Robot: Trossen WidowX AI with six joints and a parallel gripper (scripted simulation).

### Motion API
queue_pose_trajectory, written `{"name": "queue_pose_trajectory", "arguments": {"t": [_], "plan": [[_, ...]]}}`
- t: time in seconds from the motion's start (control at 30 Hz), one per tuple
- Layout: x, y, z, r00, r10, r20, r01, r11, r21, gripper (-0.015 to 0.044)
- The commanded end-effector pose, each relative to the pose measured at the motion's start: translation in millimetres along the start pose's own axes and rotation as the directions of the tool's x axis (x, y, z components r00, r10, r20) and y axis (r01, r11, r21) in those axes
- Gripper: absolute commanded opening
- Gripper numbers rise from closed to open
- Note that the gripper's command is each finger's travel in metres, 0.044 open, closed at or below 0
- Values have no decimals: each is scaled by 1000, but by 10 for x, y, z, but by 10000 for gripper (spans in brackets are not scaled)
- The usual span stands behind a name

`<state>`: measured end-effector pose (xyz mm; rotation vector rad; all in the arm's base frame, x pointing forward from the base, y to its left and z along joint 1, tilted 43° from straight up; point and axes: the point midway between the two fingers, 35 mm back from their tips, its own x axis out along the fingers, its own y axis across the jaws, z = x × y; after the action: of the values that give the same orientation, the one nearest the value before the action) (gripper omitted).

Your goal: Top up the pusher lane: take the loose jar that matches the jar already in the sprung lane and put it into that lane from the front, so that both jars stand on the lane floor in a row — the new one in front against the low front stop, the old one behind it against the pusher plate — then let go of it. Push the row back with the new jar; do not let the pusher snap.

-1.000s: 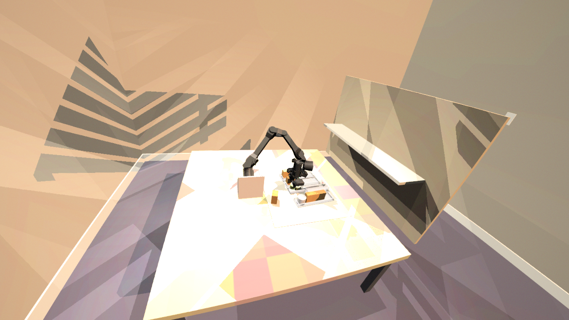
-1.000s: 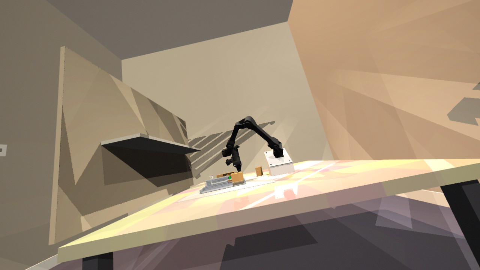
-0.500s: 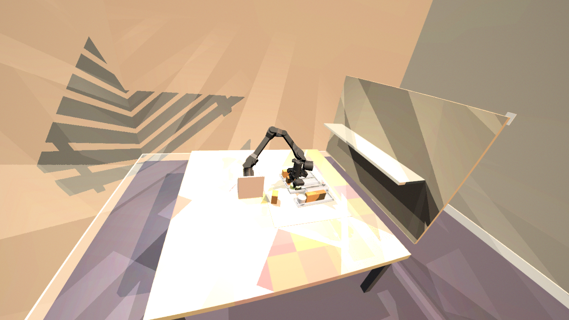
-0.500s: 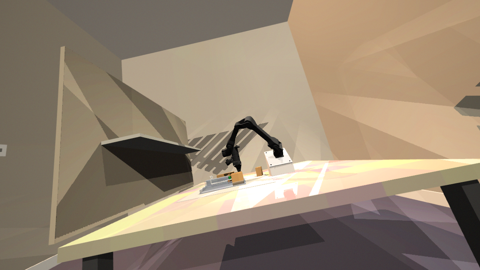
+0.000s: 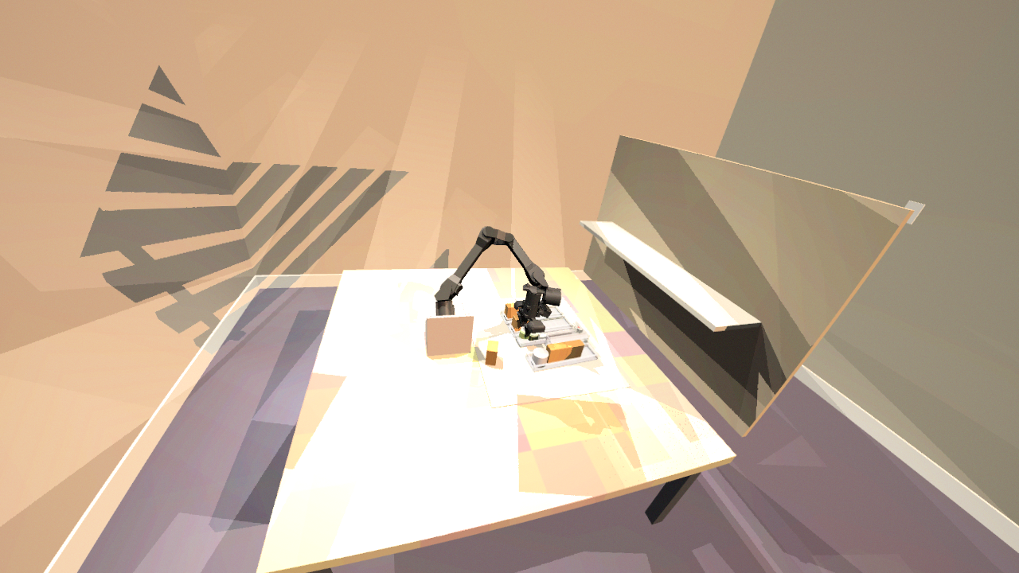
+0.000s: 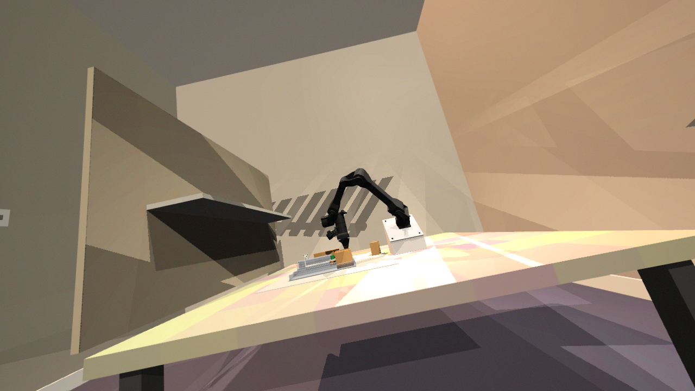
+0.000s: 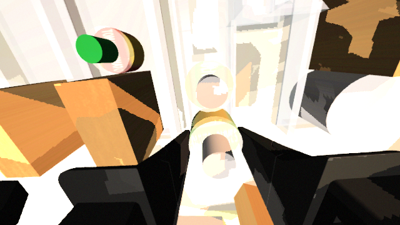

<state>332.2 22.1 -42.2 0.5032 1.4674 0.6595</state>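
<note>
My gripper (image 7: 213, 132) (image 5: 530, 326) (image 6: 345, 241) is shut on a small jar (image 7: 215, 147) with a pale cap and a yellow-green band. A matching pale-capped jar (image 7: 210, 90) stands just beyond it, in line with it, inside the clear-walled lane (image 7: 288, 81). The lane belongs to the grey rack (image 5: 563, 334) (image 6: 310, 270) on the table. The held jar is at the lane's front end, close to the other jar; I cannot tell whether they touch. The pusher plate is hidden.
A green-capped jar (image 7: 109, 51) lies in the lane to the left, behind orange boxes (image 7: 94, 119). A white cylinder (image 7: 359, 119) (image 5: 539, 354) and an orange box (image 5: 566, 348) (image 6: 343, 256) fill the right lane. A loose orange block (image 5: 491, 352) (image 6: 374, 247) stands near the arm's base box (image 5: 448, 336) (image 6: 405, 235).
</note>
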Motion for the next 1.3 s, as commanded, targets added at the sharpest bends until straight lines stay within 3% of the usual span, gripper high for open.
{"name": "queue_pose_trajectory", "arguments": {"t": [0.0,1.27], "plan": [[-24,13,88,1000,5,24,-5,1000,-14,0],[3,14,127,1000,5,24,-5,1000,-14,0]]}}
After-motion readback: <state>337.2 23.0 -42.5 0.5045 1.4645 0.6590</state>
